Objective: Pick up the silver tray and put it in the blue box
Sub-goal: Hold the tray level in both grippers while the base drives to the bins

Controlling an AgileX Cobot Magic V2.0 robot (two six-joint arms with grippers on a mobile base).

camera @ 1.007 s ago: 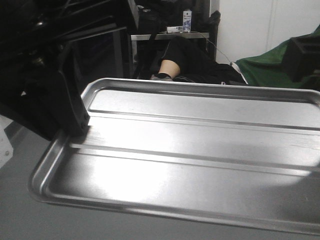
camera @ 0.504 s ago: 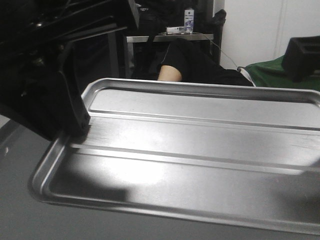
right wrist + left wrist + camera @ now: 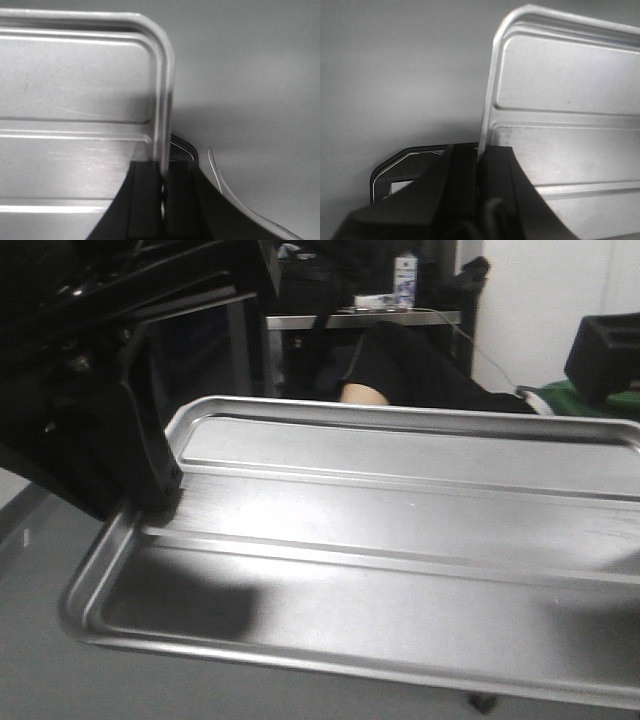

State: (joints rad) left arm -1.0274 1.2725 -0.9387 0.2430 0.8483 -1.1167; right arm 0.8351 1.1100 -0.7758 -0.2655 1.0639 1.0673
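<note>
The silver tray (image 3: 400, 540) was seen held nearly level, its long sides running from 9 o'clock to 3 o'clock across the front-facing view, which it filled almost entirely. Its recessed panel and two straight ridges were turned upward. The grey floor (image 3: 40, 640) was visible beneath it; the tray was up in the air above that surface.

The left gripper (image 3: 160, 495) was located at the tray's 9 o'clock short rim. In the left wrist view, the two black fingers (image 3: 460, 185) were shown closed onto that rim, one on each side of the metal edge, with the tray extending from them toward 2 o'clock.

The right gripper's fingers were recorded only in the right wrist view. Its fingers (image 3: 145, 200) were likewise clamped onto the opposite short rim, just below a rounded corner, with the tray extending from them toward 10 o'clock.

Beyond the tray's far rim, at 12 o'clock in the front-facing view, a person's leg (image 3: 362, 392) and a bottle (image 3: 405, 265) were visible. A black block (image 3: 605, 355) was seen at 2 o'clock; it was part of the right gripper.
</note>
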